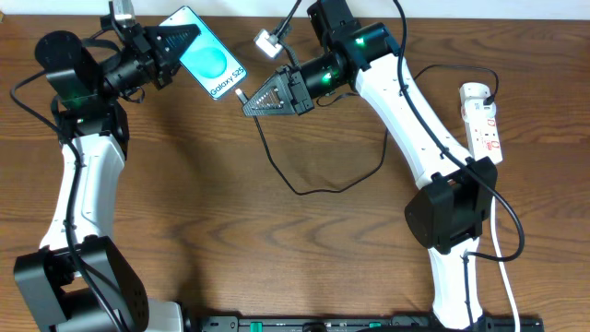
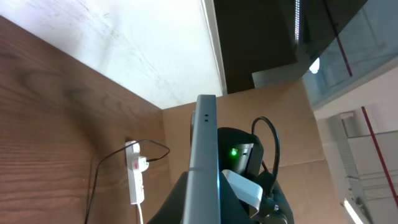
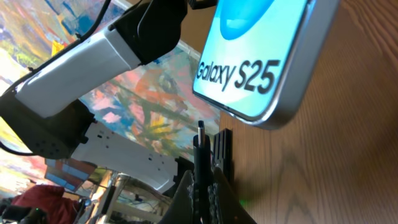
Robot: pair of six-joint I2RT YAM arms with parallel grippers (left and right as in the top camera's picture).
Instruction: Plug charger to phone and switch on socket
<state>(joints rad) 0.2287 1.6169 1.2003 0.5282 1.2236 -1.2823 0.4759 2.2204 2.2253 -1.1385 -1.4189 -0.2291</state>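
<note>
Clamped shut in the left pincer (image 1: 177, 41): small rectangular smartphone (image 1: 212, 66) with a teal-blue screen and a white "Galaxy S25" band, gripped at the end away from the band, screen angled up toward the overhead view, near the far side of the brown wooden tabletop (image 1: 184, 203). From the left wrist, seen edge-on (image 2: 205, 155). Its banded end is well clear of the wood.

Closed tight in the right pincer (image 1: 251, 103): small black plug tip (image 1: 240, 93) of the long thin black cable (image 1: 304, 189), aimed at the banded end of the smartphone (image 3: 261, 56). In the right wrist view, tip (image 3: 201, 130) just beside that end, a narrow gap between, not inserted. Behind the pincer, cable trailing in a loose loop across the wood.

At the right side of the tabletop, well apart from both pincers: white elongated power strip (image 1: 484, 120) with red marks, lying flat, white cord (image 1: 502, 231) running toward the near edge.
</note>
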